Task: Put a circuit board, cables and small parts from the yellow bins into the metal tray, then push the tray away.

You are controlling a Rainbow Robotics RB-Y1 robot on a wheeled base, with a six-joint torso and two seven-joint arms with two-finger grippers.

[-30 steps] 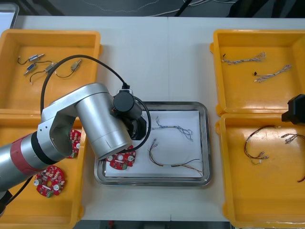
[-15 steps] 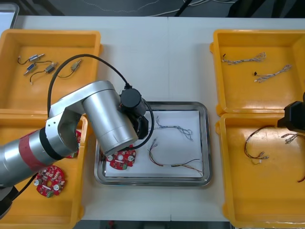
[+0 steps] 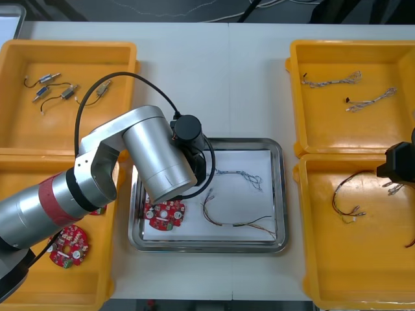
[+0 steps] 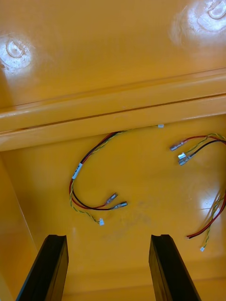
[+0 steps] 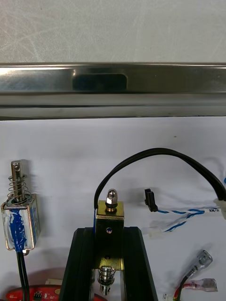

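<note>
My left gripper [image 5: 109,235] is shut on a small metal part [image 5: 110,214], a brass piece with a black cable looping off it. It is over the white inside of the metal tray [image 3: 279,194], whose rim [image 5: 113,89] lies ahead of the fingers. A second small metal part [image 5: 19,221] with blue winding lies beside them. In the tray lie a red circuit board [image 3: 165,216], a blue and white cable [image 3: 237,175] and a red and yellow cable [image 3: 233,220]. My right gripper [image 4: 110,244] is open above a red and yellow cable [image 4: 89,183] in the near right bin [image 3: 305,259].
The far left bin [image 3: 19,129] holds several small metal parts [image 3: 65,92]. Circuit boards [image 3: 67,245] lie in the near left bin. Twisted cables [image 3: 331,80] lie in the far right bin. My left arm [image 3: 155,162] covers the tray's left part.
My left arm has moved only slightly, carrying the small metal part. The right gripper has shifted slightly inward over the near right bin.
</note>
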